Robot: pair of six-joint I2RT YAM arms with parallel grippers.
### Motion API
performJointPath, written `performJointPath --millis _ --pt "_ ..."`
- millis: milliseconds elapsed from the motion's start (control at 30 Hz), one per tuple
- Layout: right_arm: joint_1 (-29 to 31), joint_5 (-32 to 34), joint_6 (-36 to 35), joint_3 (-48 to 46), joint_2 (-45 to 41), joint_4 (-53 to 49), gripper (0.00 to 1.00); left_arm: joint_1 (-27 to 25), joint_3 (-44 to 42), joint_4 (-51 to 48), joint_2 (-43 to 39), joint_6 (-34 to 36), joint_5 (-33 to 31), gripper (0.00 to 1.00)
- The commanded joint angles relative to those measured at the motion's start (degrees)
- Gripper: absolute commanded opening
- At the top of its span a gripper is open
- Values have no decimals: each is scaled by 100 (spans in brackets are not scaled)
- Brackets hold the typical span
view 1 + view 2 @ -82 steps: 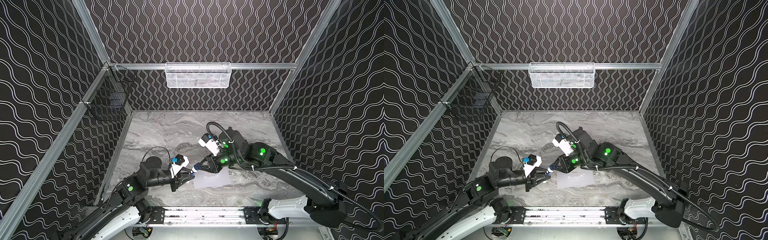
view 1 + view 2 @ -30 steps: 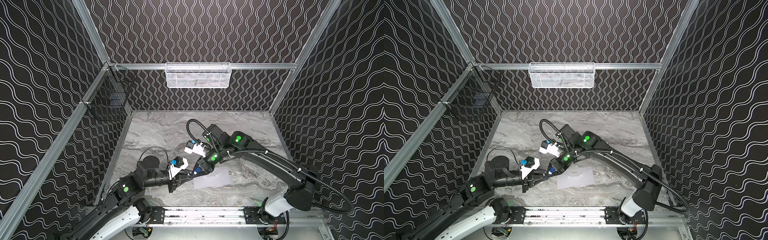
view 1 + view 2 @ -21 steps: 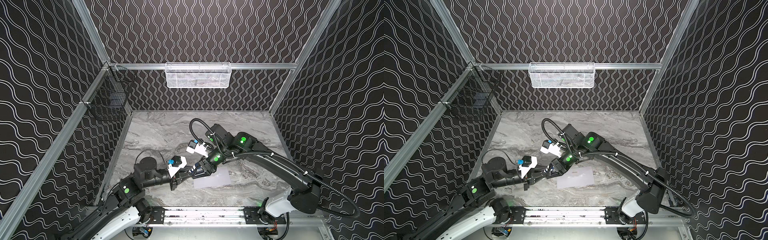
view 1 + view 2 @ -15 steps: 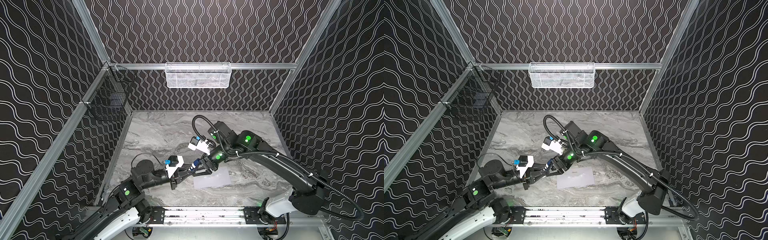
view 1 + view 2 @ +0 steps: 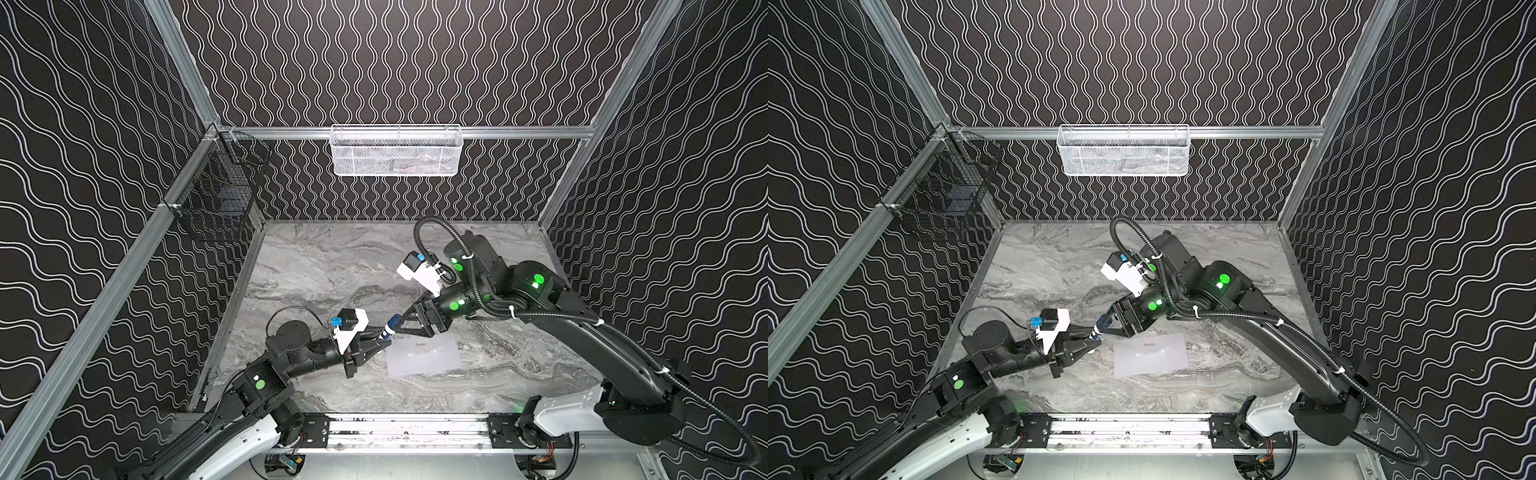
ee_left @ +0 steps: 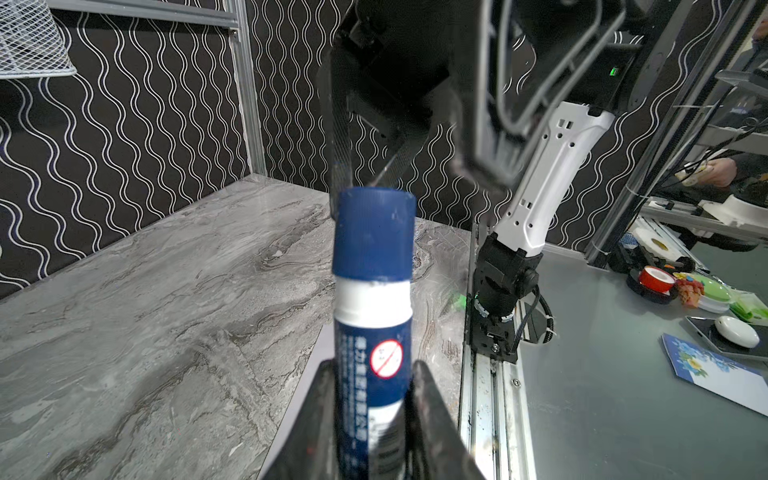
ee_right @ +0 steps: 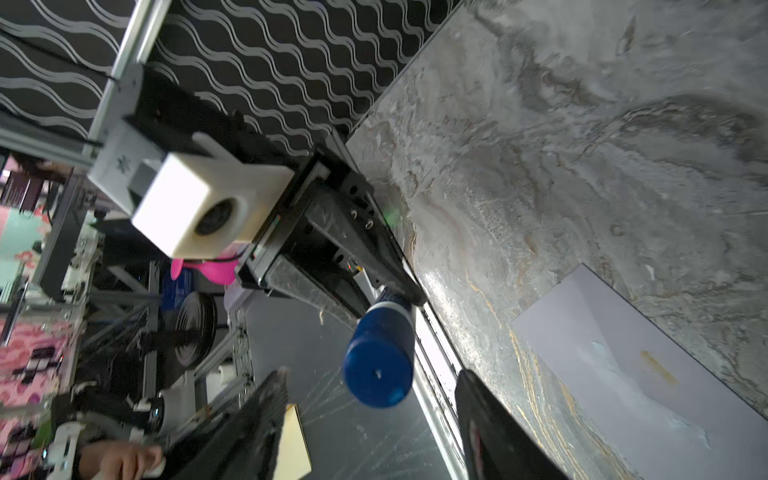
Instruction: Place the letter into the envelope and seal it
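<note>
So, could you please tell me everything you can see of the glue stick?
The glue stick is a plastic-looking tube with a dark blue label bearing white print and a red prohibition symbol, a white collar, and a dark blue cap that is on. The left gripper clamps its lower body and holds it above the table. The cap points towards the right gripper, whose open jaws flank it, apparently without touching.

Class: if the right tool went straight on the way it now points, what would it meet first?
Most likely the blue cap of the glue stick that the left tool holds. It lies right ahead of the right tool, in line with its open jaws; depth is unclear.
</note>
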Motion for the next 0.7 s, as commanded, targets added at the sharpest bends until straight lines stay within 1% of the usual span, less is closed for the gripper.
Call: performJointPath --millis 0,100,267,300,400,533,667 --pt "45 540 880 -138 -183 569 64 3 -6 351 43 -96 -28 0" --pt "199 681 1035 -83 -104 592 69 3 -15 393 85 -96 7 0" --pt "410 975 1072 77 26 450 71 2 29 366 115 -61 28 0" --pt "435 1062 1059 133 58 372 70 -5 29 364 106 -56 17 0" --pt "487 1227 1029 250 104 224 63 0 37 324 114 -60 30 0" --pt "521 1240 980 338 234 85 54 2 22 321 61 -72 4 0" --pt "595 1222 933 435 358 -23 50 1 12 254 -35 -75 -35 0"
